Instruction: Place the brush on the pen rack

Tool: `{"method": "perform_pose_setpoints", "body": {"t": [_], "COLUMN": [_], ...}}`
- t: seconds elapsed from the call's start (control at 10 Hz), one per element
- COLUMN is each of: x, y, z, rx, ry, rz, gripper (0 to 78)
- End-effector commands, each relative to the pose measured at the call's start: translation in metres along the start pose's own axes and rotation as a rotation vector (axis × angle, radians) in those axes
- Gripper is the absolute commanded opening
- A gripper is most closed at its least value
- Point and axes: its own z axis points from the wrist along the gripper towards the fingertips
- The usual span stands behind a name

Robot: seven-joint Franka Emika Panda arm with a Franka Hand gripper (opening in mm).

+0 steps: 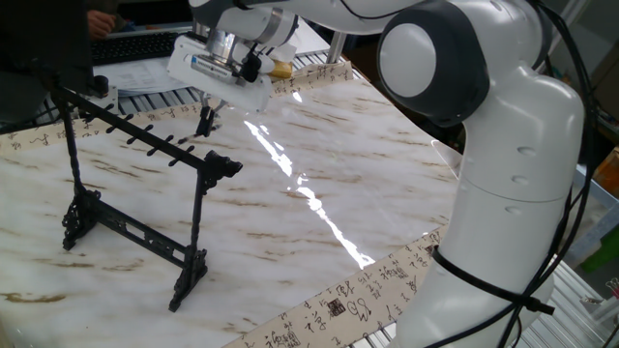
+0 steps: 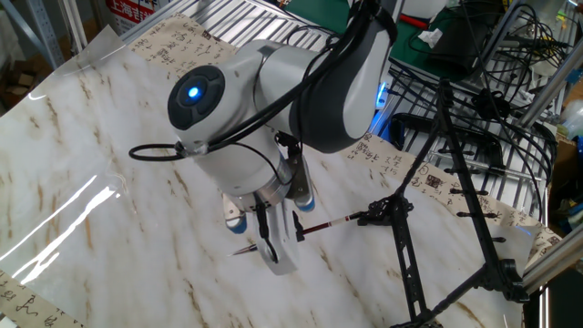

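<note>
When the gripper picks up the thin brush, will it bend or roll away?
The brush looks like a straight thin rod, so probably stiff and light. Its slim round shaft may roll on the glossy table if nudged sideways. The gripper sits near the middle, so it might not tilt.

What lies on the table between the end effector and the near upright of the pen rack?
In the other fixed view, the brush bridges that stretch: its shaft runs from the end effector to the pen rack.

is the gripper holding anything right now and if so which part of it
The gripper appears shut on the thin dark calligraphy brush, gripping mid-shaft, with the pointed tip sticking out on one side.
</note>
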Motion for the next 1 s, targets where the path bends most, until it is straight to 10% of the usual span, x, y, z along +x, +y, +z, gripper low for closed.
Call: {"method": "perform_pose_setpoints", "body": {"t": [0.1, 0.5, 1.0], "x": [0.000, 0.004, 0.056], "y": [0.001, 0.003, 0.022], "z": [-0.001, -0.002, -0.005], "rx": [-0.011, -0.055, -0.082], "ry": [0.016, 0.080, 0.145], "rz": [0.025, 0.103, 0.199], "gripper": [1.2, 1.2, 1.2]}}
